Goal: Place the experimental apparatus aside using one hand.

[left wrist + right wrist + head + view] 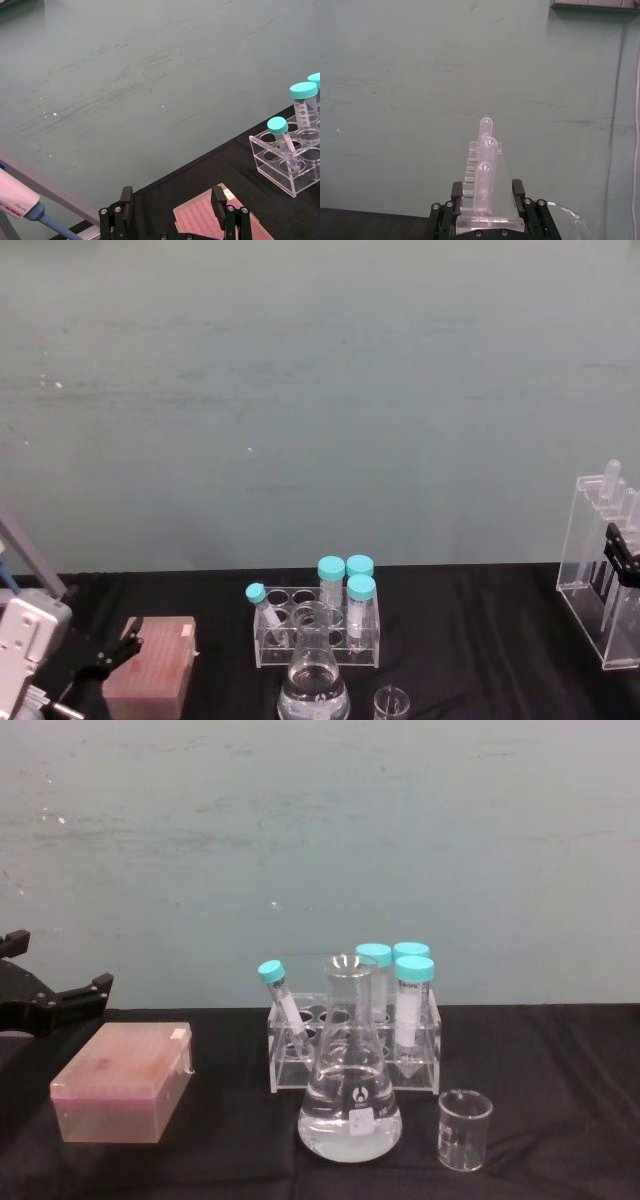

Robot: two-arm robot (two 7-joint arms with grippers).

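Note:
The clear acrylic stand [596, 575] with long tubes stands at the table's far right. My right gripper [622, 558] is shut on it; in the right wrist view the stand [486, 180] sits between the two black fingers [457, 192]. The conical flask [350, 1095] with clear liquid stands at front centre, and the small glass beaker [464, 1128] is just to its right. In the head view the flask [315, 680] and the beaker [391, 703] are at the bottom edge. My left gripper [172, 200] hangs open at the left, over a pink tip box [210, 220].
A clear rack [352, 1055] of teal-capped tubes stands right behind the flask. The pink tip box [125, 1080] lies at front left, with a pipette [20, 202] beside my left arm. The wall rises just behind the black table [480, 640].

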